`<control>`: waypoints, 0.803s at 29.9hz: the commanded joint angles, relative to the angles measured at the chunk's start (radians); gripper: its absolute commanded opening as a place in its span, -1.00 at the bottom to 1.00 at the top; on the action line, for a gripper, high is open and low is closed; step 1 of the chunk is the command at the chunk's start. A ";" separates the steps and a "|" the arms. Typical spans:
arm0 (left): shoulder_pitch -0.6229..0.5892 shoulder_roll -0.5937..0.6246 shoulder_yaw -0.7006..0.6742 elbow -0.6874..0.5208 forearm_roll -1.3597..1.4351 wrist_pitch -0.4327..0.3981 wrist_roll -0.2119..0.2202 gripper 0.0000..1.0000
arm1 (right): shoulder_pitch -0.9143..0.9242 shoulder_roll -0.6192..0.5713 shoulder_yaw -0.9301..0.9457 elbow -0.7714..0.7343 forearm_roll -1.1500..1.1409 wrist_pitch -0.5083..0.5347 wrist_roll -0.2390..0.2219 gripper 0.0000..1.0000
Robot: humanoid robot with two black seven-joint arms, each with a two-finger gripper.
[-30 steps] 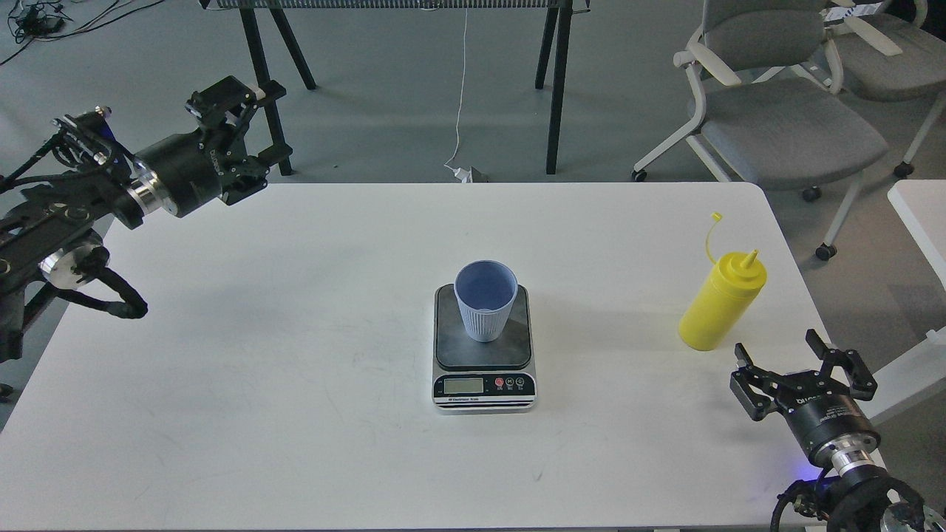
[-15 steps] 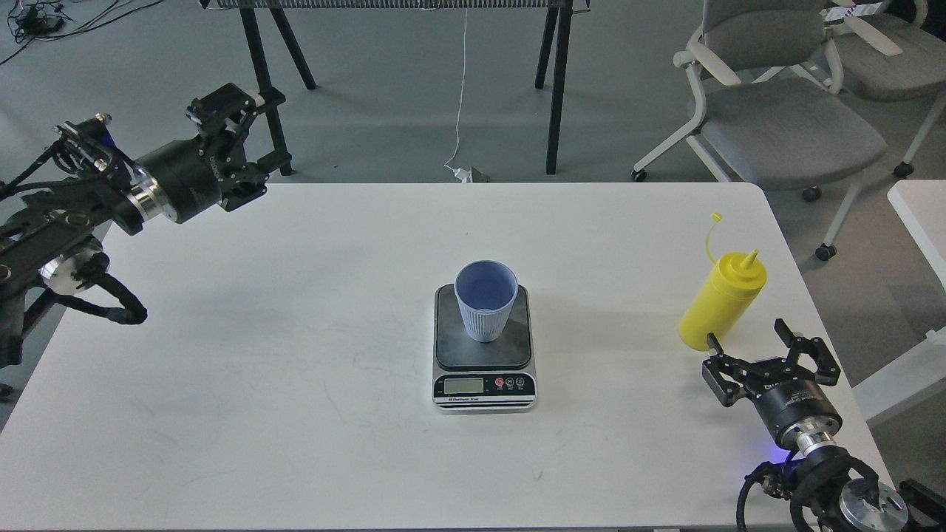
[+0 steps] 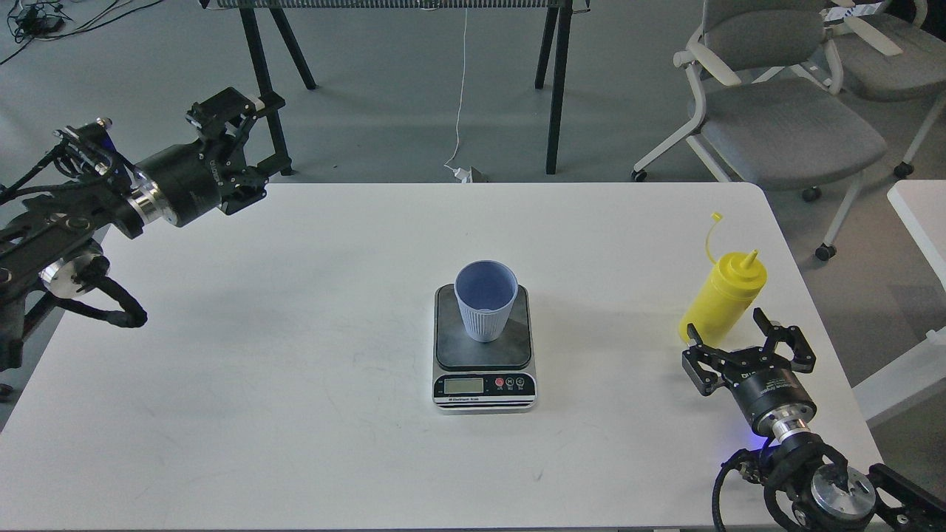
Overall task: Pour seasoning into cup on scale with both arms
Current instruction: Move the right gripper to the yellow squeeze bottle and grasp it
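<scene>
The yellow seasoning bottle (image 3: pixel 723 299) stands upright near the right edge of the white table (image 3: pixel 295 355), its cap strap sticking up. My right gripper (image 3: pixel 728 324) is open, its fingers on either side of the bottle's base, not closed on it. The light-blue ribbed cup (image 3: pixel 485 299) stands upright on the scale (image 3: pixel 484 346) at the table's middle. My left gripper (image 3: pixel 247 129) is open and empty, held above the table's far left corner, well away from the cup.
Grey office chairs (image 3: pixel 783 111) stand behind the table's right side. Black trestle legs (image 3: pixel 558 81) and a white cable (image 3: pixel 460 96) are on the floor behind. Another white table edge (image 3: pixel 924 222) is at the far right.
My right gripper has moved forward and left, from beside the table's right front edge up to the bottle's base. The left arm has shifted only slightly. Cup, scale and bottle have not moved.
</scene>
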 commanded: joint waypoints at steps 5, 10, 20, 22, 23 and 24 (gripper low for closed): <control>0.012 -0.002 -0.001 0.000 0.000 0.000 0.000 0.99 | 0.035 0.021 -0.023 -0.044 -0.013 0.000 0.002 0.99; 0.014 -0.002 0.000 0.000 -0.001 0.000 0.000 0.99 | 0.059 0.021 -0.021 -0.049 -0.013 0.000 0.005 0.99; 0.020 -0.002 0.000 0.000 0.000 0.000 0.000 0.99 | 0.107 0.021 -0.023 -0.093 -0.013 0.000 0.010 0.99; 0.023 -0.002 0.000 0.000 0.000 0.000 0.000 0.99 | 0.115 0.023 -0.024 -0.109 -0.013 0.000 0.011 0.98; 0.025 -0.002 0.000 0.000 0.000 0.000 0.000 0.99 | 0.118 0.026 -0.024 -0.113 -0.013 0.000 0.011 0.98; 0.026 -0.002 0.000 0.000 0.000 0.000 0.000 0.99 | 0.118 0.027 -0.024 -0.115 -0.014 0.000 0.011 0.97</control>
